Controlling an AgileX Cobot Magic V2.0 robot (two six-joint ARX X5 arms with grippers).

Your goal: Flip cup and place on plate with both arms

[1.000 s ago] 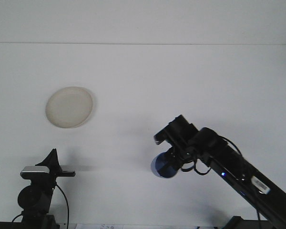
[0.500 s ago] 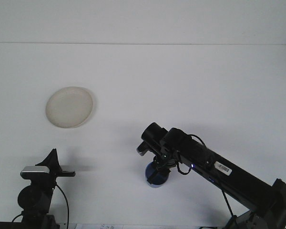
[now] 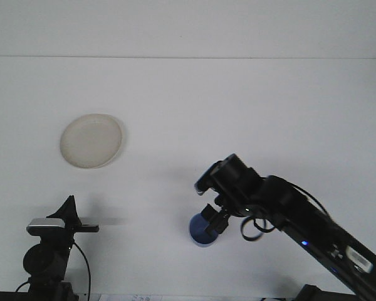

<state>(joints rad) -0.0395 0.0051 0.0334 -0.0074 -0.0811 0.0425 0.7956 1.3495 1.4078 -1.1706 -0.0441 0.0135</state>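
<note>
A white table [image 3: 250, 106] carries a cream plate [image 3: 91, 140] at left

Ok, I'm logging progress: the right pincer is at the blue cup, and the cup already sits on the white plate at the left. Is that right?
Not quite. In the front view the blue cup is not on the white plate; it is at the right pincer, well apart from the plate, toward the table's near middle. The rest holds: the plate lies at the left.
</note>
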